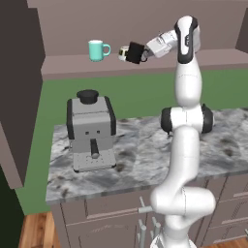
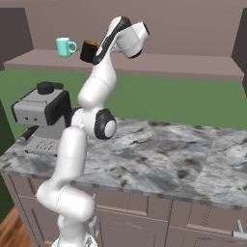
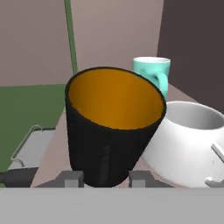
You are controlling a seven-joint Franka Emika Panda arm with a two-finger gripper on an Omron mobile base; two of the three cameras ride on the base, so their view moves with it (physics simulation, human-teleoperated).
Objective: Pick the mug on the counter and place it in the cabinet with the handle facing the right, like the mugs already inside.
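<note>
My gripper [image 1: 141, 54] is shut on the black mug [image 1: 134, 52], which hangs tilted just above the cabinet shelf [image 1: 72, 65]. In the hand view the black mug [image 3: 109, 127] shows its orange inside, gripped low between the two fingertips [image 3: 70, 178]. The white mug [image 3: 188, 140] sits right beside it, close or touching. The teal mug [image 1: 98, 50] stands further left on the shelf, its handle to the right. From the right base view the black mug [image 2: 89, 50] is next to the teal mug [image 2: 64, 47]. The black mug's handle is hidden.
A grey espresso machine [image 1: 91, 131] stands on the marbled counter [image 1: 140, 160] at the left, below the shelf. Brown-mauve drawer fronts [image 1: 111, 218] with pale handles run under the counter. A dark side panel [image 1: 19, 87] closes the cabinet at the left.
</note>
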